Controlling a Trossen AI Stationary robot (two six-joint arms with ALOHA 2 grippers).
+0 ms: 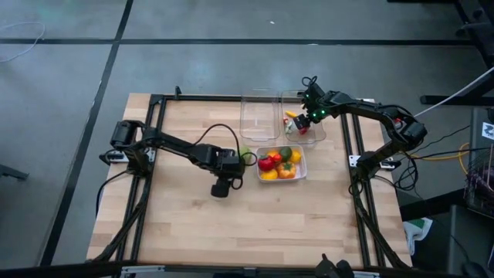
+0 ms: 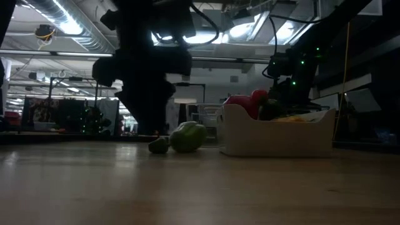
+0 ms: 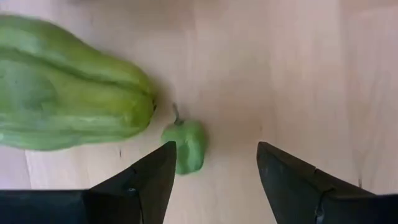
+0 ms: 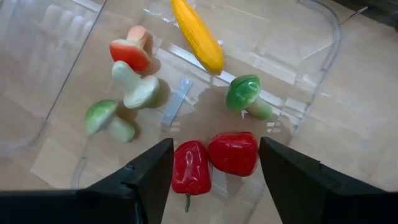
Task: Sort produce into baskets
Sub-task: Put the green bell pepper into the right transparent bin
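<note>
Two dark jointed arms; black cables; green lights on right arm (image 1: pixel 370 116).

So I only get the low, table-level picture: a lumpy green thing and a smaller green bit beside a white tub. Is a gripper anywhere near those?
Observer: Yes. The left gripper hangs open above the small green toy pepper, which lies just apart from the long green ribbed squash.
Operator: And the other arm?
Observer: The right gripper is open over a clear plastic tub, beyond the white tub.
Operator: Anything in that clear one?
Observer: A smooth, long yellow vegetable, two red peppers and four small mushroom-shaped pieces.
</note>
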